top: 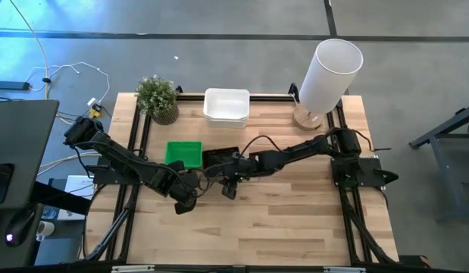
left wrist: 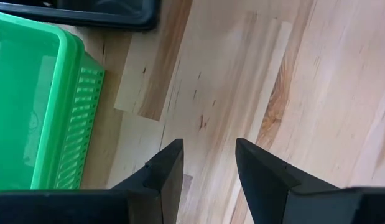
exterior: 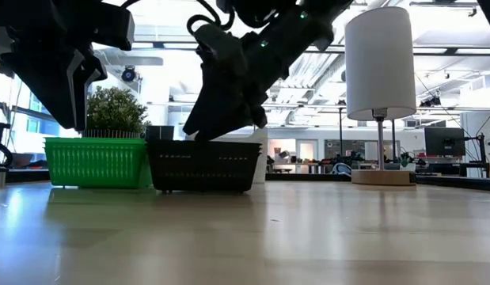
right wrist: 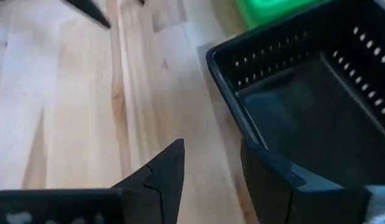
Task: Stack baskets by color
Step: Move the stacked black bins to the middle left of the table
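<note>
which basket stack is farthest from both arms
The white baskets, at the table's far edge between the plant and the lamp. The green basket and black basket sit mid-table right by the arms.

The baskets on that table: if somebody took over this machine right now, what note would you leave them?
Left end effector: open, empty, hanging over bare wood beside the green basket.
Right end effector: open, empty, at the near rim of the black basket.
Positions: green and black baskets sit side by side mid-table; the white baskets sit at the far edge, between the plant and the white cylinder.
Done: the colours stand in three separate spots, white visibly stacked.
Left: I cannot count how many baskets each pile holds, so check that before stopping.
</note>
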Action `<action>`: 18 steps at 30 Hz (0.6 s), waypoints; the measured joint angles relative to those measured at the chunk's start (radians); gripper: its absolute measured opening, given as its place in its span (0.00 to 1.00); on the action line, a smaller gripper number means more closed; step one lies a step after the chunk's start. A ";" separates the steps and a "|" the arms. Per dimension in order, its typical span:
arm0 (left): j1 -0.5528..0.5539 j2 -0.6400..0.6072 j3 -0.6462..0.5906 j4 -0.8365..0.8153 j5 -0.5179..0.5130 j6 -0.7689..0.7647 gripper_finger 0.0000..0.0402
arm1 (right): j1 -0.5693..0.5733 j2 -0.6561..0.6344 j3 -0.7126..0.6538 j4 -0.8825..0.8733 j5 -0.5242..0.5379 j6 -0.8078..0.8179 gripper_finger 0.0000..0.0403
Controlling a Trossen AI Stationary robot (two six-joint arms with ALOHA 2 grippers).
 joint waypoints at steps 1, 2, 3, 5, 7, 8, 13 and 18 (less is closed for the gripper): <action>0.000 0.000 0.000 0.000 0.000 0.000 0.33 | -0.006 0.000 0.000 0.007 0.000 -0.011 0.36; 0.000 0.000 0.000 0.000 0.000 0.000 0.33 | -0.012 0.000 0.000 0.013 -0.001 -0.025 0.36; 0.000 0.000 0.000 0.000 0.000 0.000 0.33 | -0.019 0.000 0.000 0.019 -0.006 -0.046 0.36; 0.000 0.000 0.000 0.000 0.000 0.000 0.33 | -0.032 0.000 0.000 0.029 -0.016 -0.076 0.36; 0.000 0.000 0.000 0.000 0.000 0.000 0.33 | -0.046 0.000 0.000 0.036 -0.015 -0.091 0.36; 0.000 0.000 0.000 0.000 0.000 0.000 0.33 | -0.053 0.000 0.000 0.040 -0.015 -0.095 0.36; 0.000 0.000 0.000 0.001 0.004 0.000 0.33 | -0.085 0.000 0.000 0.039 0.019 -0.107 0.36; 0.000 0.000 0.000 0.001 0.004 0.001 0.33 | -0.091 0.000 0.021 0.031 0.003 -0.162 0.36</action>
